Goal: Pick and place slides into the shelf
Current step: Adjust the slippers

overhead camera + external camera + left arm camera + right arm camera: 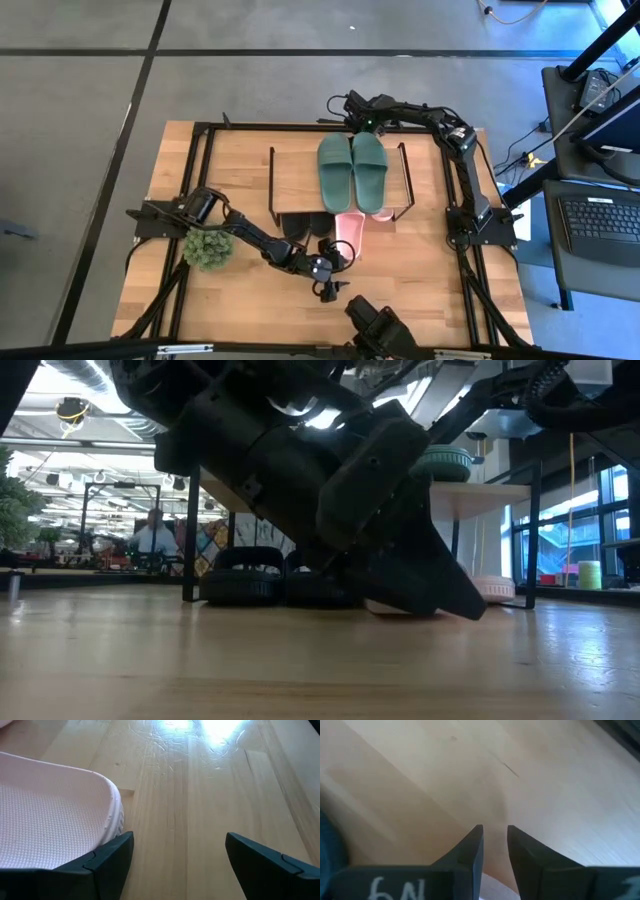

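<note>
The shelf [295,165] stands mid-table. A dark green pair of slides [352,168] lies on its wooden top. Under it sits a black pair [305,226], with one pink slide [381,212] beside it. The other pink slide [349,230] pokes out toward the table's near edge. My left gripper [340,258] is low at that slide's near end, open, with only bare table between its fingers [177,855]. The slide [50,815] lies outside one finger. My right gripper [354,118] is low beyond the shelf's far edge, pointing down. Its fingers [495,832] are a narrow gap apart, with nothing between them. My left gripper has the outer side of one finger [107,857] right at the rounded near end of the pink slide [116,815]. I cannot tell whether they touch. The slide lies flat on the table.
A green fuzzy plant ball [208,248] sits on the table beside my left arm. The table's black frame rails [190,200] run along both sides. Bare wood [420,280] stretches toward the near right. A person [155,535] sits far back in the room.
</note>
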Controlling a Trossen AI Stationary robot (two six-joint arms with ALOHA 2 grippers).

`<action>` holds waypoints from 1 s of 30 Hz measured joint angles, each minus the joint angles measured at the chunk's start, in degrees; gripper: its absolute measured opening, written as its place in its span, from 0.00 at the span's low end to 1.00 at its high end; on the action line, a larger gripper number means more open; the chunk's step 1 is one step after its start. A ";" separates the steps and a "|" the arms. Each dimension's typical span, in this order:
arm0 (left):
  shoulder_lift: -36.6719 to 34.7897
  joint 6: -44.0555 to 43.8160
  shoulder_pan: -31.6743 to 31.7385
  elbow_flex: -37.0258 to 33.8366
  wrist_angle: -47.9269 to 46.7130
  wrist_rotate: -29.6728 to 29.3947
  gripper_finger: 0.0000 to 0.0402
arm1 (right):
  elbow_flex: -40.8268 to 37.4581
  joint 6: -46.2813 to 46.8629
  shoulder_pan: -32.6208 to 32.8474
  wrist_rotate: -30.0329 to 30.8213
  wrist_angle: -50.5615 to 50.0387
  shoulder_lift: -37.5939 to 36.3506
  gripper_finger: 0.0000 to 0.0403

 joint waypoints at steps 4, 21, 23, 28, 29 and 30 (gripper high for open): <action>0.00 -0.02 0.00 0.00 0.02 -0.48 0.76 | 0.04 -0.88 -0.15 0.67 -1.93 -0.07 0.22; 0.00 -0.02 3.96 0.00 0.00 -2.65 0.76 | 0.17 -0.91 0.59 1.48 -5.92 -0.28 0.22; 0.00 -0.04 4.73 0.00 -0.03 -2.32 0.76 | 0.17 -0.90 0.61 1.68 -6.01 -0.28 0.22; 0.00 -0.02 5.63 -0.01 0.00 -1.95 0.76 | 0.20 -0.71 0.64 3.53 -7.12 -0.28 0.22; 0.00 -0.02 5.84 -0.02 0.00 -1.93 0.76 | 0.20 -0.73 0.64 3.65 -7.28 -0.28 0.22; 0.00 -0.03 6.09 0.00 0.00 -1.93 0.76 | 0.20 -0.70 0.64 3.68 -7.40 -0.28 0.22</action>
